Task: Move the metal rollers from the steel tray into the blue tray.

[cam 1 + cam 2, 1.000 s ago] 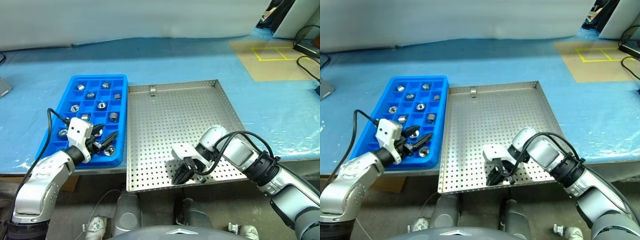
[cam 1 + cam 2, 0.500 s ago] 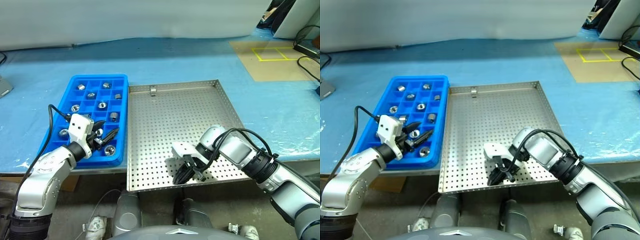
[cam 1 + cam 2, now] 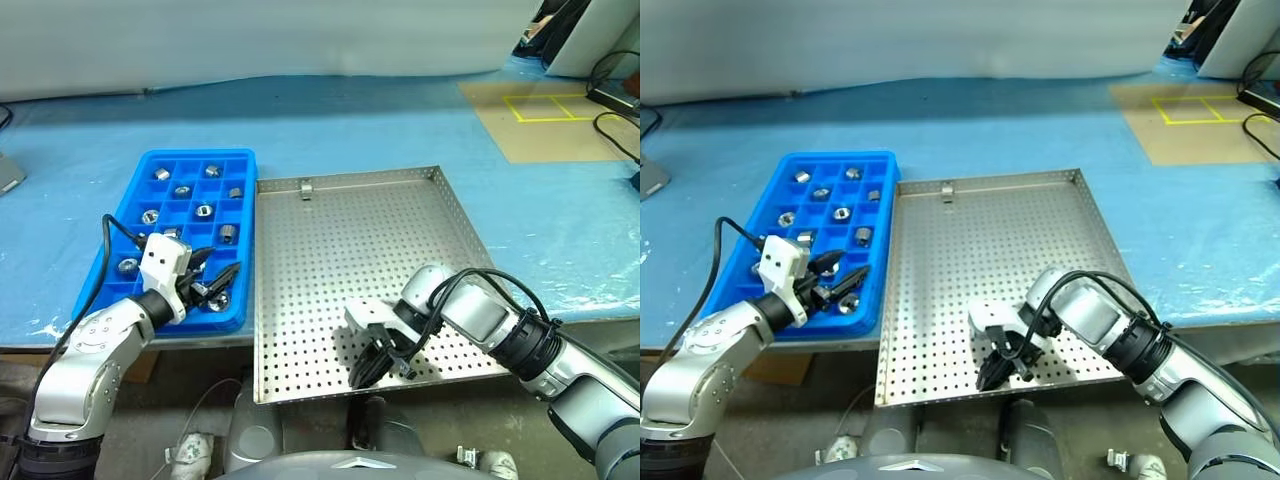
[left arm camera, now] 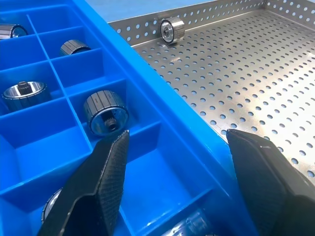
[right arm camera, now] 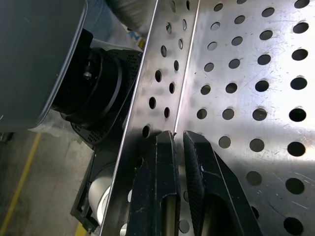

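Observation:
The steel tray (image 3: 350, 250) lies on the blue-covered table, its near edge hanging past the table's front. One metal roller (image 3: 305, 189) rests against the tray's far rim and also shows in the left wrist view (image 4: 170, 29). My right gripper (image 3: 366, 374) is shut on nothing, its fingertips inside the steel tray against the near rim. The blue tray (image 3: 200, 153) sits just left of the steel tray, with several rollers (image 3: 204, 210) in its compartments. Over its near right compartments hovers my left gripper (image 3: 220, 264), open and holding nothing.
A brown mat marked with yellow tape (image 3: 545, 115) lies at the back right, with black cables (image 3: 615, 90) beside it. A grey object (image 3: 6, 172) sits at the far left edge. The floor shows below the table's front edge.
The steel tray has slid a little toward me, drawn by my right gripper on its near rim, and the roller at the far rim came along. The left gripper and blue tray kept still.

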### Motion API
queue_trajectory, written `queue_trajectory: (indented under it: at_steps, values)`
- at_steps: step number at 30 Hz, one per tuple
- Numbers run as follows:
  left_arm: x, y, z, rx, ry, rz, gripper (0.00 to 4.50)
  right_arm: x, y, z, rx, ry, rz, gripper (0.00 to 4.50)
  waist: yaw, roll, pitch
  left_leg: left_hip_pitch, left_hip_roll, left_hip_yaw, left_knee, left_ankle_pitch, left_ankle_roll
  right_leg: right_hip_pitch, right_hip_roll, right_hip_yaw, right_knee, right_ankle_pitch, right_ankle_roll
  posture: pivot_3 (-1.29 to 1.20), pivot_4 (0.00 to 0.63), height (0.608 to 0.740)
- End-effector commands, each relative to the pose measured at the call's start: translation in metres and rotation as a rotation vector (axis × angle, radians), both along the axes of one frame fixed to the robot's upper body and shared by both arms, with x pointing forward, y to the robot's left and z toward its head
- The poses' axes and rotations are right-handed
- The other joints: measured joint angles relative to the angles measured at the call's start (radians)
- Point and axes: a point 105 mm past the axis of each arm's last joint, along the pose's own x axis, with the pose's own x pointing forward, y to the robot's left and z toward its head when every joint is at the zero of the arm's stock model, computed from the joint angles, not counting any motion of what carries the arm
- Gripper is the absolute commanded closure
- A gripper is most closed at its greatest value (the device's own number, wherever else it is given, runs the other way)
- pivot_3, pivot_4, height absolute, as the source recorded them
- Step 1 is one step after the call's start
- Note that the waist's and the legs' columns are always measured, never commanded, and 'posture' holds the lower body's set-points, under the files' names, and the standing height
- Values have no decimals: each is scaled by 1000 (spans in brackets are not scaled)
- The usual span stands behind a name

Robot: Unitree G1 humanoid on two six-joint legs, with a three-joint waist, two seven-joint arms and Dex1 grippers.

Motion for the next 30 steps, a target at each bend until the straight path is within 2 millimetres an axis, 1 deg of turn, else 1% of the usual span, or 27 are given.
queue_trajectory:
  at_steps: [1,4,7,10,13,18,21,23,25,28,30]
  values:
    - [3,-2,11,8,-38,-23,1153,-13,6,8,44,59,58,4219,1,0,0,0,0,0,0,0,0,0,0,0,0,0,0,247,150,740]
    - [6,-4,12,6,-44,-32,1153,-9,6,9,46,41,51,4219,-1,0,0,0,0,0,0,0,0,0,0,0,0,0,0,236,150,740]
    - [10,-5,13,6,-51,-37,1153,-1,5,11,50,-13,45,4219,-2,0,0,0,0,0,0,0,0,0,0,0,0,0,0,223,150,740]
    - [16,-7,16,-5,-69,-41,1153,15,3,15,62,-121,55,4219,-3,0,0,0,0,0,0,0,0,0,0,0,0,0,0,212,150,740]
    - [25,-18,23,-10,-106,-83,1153,33,-2,17,63,-262,74,4219,-4,0,0,0,0,0,3,0,0,0,0,0,2,0,0,184,150,740]
    - [40,-34,36,-41,-152,-150,1153,60,-5,26,98,-325,-65,4219,-14,0,0,0,0,0,7,0,0,2,0,0,3,1,1,134,150,740]
    - [59,-45,44,-37,-197,-151,1153,76,-5,33,135,-358,-164,4219,-23,0,0,-1,0,0,9,-1,1,2,0,0,4,1,1,104,150,740]
    - [81,-56,48,-45,-219,-103,1153,84,-4,37,161,-380,-227,4219,-28,0,0,-1,0,0,12,-1,2,2,0,0,6,1,1,80,150,740]
    - [98,-68,56,-81,-234,-68,1153,90,-2,40,182,-392,-282,4219,-35,0,0,-2,0,0,14,-1,2,1,0,1,8,1,1,56,150,740]
    - [122,-99,67,-94,-259,-38,1153,93,-2,42,211,-393,-368,4219,-45,0,0,-2,-2,0,15,-1,2,1,-2,1,10,1,1,12,150,740]
    - [134,-115,67,-56,-254,-20,1153,90,-3,40,219,-389,-403,4219,-52,0,0,-2,-4,0,16,-1,2,2,-4,1,11,1,1,-5,150,740]
